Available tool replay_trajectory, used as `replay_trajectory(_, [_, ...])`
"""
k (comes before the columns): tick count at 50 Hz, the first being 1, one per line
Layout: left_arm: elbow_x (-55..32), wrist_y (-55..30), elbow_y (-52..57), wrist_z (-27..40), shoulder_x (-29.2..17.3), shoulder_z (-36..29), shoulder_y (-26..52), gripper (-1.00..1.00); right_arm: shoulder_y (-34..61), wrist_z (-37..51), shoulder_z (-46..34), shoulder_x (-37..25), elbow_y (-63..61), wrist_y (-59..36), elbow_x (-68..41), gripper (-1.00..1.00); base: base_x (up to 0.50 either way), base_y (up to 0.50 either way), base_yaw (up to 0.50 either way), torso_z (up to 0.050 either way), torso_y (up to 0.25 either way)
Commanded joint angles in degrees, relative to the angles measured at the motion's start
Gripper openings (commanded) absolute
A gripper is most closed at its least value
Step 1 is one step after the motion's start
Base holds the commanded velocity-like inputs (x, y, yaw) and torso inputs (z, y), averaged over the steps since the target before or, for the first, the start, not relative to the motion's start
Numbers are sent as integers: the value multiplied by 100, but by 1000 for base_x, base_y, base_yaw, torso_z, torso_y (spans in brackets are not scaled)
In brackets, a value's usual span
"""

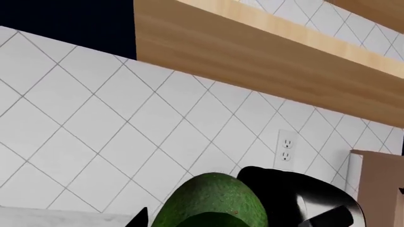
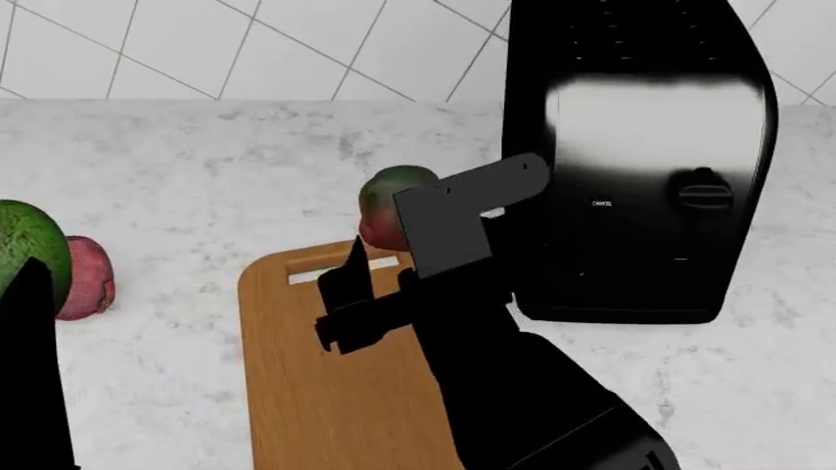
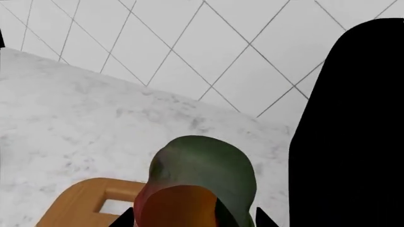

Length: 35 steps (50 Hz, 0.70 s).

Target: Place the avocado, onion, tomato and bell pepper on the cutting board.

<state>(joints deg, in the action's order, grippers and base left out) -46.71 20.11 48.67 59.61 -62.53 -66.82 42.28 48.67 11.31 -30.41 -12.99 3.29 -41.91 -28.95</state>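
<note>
Left wrist view: my left gripper (image 1: 208, 222) pinches the avocado (image 1: 211, 201), lifted before the tiled wall.

Head view: the avocado (image 2: 26, 245) is at 9 o'clock, the onion (image 2: 89, 276) beside it. The board (image 2: 327, 392) lies bare at 6.

Right wrist view: my right gripper (image 3: 192, 220) clamps the pepper (image 3: 198, 182) above the board's (image 3: 82, 201) handle end. I judge lowering it comes next.

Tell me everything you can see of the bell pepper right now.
The bell pepper is small and rounded, dull green over its upper part and red-orange lower down; no stem shows. The right wrist view has it filling the space between the right gripper fingertips, apparently held. In the head view the pepper shows past the arm, over the slot-handle end of the cutting board, next to the black toaster. Whether it touches the board cannot be told.
</note>
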Motion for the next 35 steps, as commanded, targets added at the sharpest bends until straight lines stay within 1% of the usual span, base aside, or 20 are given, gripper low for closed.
replay_trajectory(1, [28, 286, -36, -216, 34, 135, -54, -100, 184, -367, -120, 294, 611, -62, 336, -100, 0, 0, 0, 0, 0])
replay_trajectory(35, [24, 227, -51, -256, 100, 157, -61, -100, 59, -397, -212, 327, 1238, 110, 274, -100, 0, 0, 0, 0, 1])
